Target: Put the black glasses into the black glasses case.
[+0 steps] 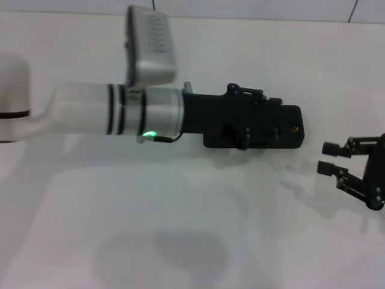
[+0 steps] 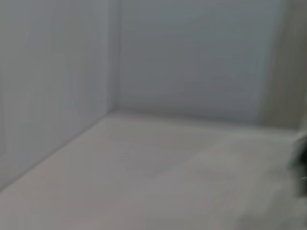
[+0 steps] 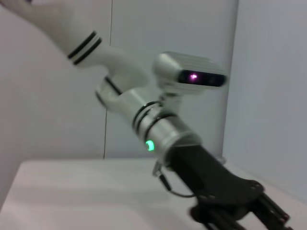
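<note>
My left arm reaches in from the left over the middle of the table. Its black gripper (image 1: 246, 117) hangs over a flat black slab with rounded corners that looks like the black glasses case (image 1: 287, 129). Gripper and case merge in the head view, so I cannot tell whether they touch. The left gripper also shows in the right wrist view (image 3: 230, 201), pointing mostly sideways. My right gripper (image 1: 329, 158) is open and empty at the right edge, a little right of and nearer than the case. The black glasses are hidden or out of view.
The white table (image 1: 180, 229) is bounded by a white wall at the back (image 1: 252, 9). The left wrist view shows only bare table (image 2: 144, 182) and a wall corner, with a dark blur (image 2: 303, 158) at one edge.
</note>
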You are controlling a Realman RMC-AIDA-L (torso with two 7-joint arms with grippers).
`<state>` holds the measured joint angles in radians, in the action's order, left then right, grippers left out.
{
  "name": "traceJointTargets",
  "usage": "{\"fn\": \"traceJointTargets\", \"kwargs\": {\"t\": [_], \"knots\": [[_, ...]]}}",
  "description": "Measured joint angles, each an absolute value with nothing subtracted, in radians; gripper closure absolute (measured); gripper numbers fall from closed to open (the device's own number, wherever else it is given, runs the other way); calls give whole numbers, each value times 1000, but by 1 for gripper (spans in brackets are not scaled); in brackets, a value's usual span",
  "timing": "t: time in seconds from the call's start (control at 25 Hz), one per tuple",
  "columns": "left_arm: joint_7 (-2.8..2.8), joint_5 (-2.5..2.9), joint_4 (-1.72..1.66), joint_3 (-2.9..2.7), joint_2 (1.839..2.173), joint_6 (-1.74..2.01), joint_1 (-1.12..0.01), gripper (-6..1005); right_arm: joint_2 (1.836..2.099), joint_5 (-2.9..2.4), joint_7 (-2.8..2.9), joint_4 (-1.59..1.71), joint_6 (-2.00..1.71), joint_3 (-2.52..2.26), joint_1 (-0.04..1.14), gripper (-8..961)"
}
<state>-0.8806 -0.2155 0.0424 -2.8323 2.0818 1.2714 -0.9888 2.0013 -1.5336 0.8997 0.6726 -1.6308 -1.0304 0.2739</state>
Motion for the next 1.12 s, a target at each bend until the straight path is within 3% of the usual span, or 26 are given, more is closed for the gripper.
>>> {"fn": "traceJointTargets", "kwargs": {"t": [0.12,0.32,0.52,0.76,1.12], "knots": [[-870,-225,106,-2835,2066,1487,-958,454,2010,-1508,899,643,-1674,-1014,291,758],[-845,-250,189,-2834,2053,1697,-878,454,2013,-1498,895,595,-1732,-1037,349,582],[-783,-329,200,-2837,2037,1772,-763,416,2017,-1498,875,546,-1737,-1052,395,347],[-727,-374,201,-2839,2030,1793,-690,211,2024,-1487,774,470,-1739,-1046,432,260],[-624,-386,203,-2834,2066,1780,-656,106,2026,-1447,662,377,-1734,-1049,456,217]]}}
